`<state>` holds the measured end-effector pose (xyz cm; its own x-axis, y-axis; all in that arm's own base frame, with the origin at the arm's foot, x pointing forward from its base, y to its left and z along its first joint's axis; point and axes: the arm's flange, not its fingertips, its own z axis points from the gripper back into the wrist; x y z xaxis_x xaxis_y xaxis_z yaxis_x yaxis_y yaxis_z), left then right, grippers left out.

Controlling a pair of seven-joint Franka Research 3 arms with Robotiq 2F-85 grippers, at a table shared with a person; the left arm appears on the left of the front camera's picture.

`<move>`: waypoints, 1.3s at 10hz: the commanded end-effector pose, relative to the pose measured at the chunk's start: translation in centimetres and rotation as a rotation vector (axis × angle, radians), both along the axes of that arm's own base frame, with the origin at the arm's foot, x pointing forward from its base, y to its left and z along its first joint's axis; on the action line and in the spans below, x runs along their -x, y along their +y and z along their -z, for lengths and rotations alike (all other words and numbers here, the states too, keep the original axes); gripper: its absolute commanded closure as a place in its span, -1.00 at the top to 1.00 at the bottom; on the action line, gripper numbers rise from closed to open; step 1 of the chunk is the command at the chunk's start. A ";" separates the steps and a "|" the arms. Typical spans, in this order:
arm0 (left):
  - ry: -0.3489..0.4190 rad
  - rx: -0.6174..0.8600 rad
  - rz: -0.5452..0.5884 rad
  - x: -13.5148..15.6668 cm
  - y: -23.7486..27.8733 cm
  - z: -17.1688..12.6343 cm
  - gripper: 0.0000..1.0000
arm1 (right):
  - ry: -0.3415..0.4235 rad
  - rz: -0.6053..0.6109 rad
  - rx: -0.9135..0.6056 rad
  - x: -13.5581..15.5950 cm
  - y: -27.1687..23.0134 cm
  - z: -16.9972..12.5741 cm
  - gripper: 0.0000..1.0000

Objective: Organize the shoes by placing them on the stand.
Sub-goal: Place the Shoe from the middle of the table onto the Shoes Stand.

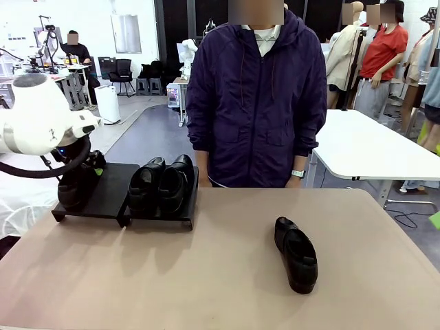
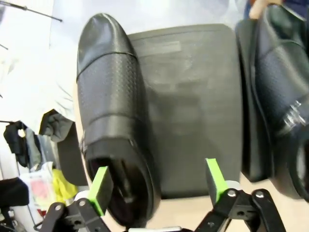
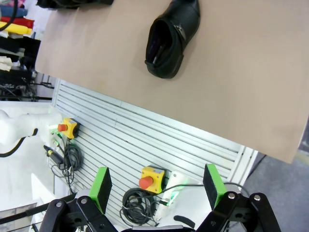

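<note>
1. From the front camera I see the stand [image 1: 110,199] at the far left of the table [image 1: 206,275], its two black platforms side by side.
2. Two shoes [image 1: 163,182] sit close together on the right-hand platform, toes away from me.
3. A third shoe [image 1: 74,189] sits on the left-hand platform, partly hidden behind my left arm.
4. My left gripper [image 2: 157,186] hangs over that platform with its jaws spread wide. In the left wrist view one green pad [image 2: 100,186] is at the heel opening of that shoe [image 2: 113,121] and the other stands over bare platform [image 2: 193,106]. It has hold of nothing.
5. In the same view the pair's nearer shoe [image 2: 280,92] lies along the right edge, on the neighbouring platform.
6. The fourth shoe [image 1: 296,254] lies alone on the table, right of centre and well apart from the stand, toe away from me.
7. My right gripper [image 3: 157,186] is also wide open and empty. Its camera looks past the table's edge, with that lone shoe [image 3: 172,38] on the tabletop above.
8. A person [image 1: 258,103] in a dark purple jacket stands at the far side, behind the table.
</note>
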<state>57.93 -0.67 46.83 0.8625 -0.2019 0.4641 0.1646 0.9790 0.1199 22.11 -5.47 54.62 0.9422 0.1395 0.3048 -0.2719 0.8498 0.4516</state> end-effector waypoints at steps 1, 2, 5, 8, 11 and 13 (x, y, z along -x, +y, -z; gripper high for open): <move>0.013 0.029 0.084 5.9 1.4 -4.6 1.00 | -0.010 -0.013 0.001 -0.2 -0.3 -0.3 1.00; 0.084 0.048 0.060 9.3 2.2 -6.8 1.00 | -0.010 -0.013 0.001 -0.2 -0.3 -0.3 1.00; 0.271 0.124 0.356 19.1 5.5 -10.5 1.00 | -0.010 -0.013 0.001 -0.2 -0.3 -0.3 1.00; 0.033 0.371 0.338 29.0 11.0 -9.0 1.00 | -0.010 -0.013 0.001 -0.2 -0.3 -0.3 1.00; -0.007 0.496 0.323 32.2 13.1 -5.4 1.00 | -0.010 -0.013 0.001 -0.2 -0.3 -0.3 1.00; 0.023 0.478 0.275 32.4 13.4 -6.4 1.00 | -0.010 -0.013 0.001 -0.2 -0.3 -0.3 1.00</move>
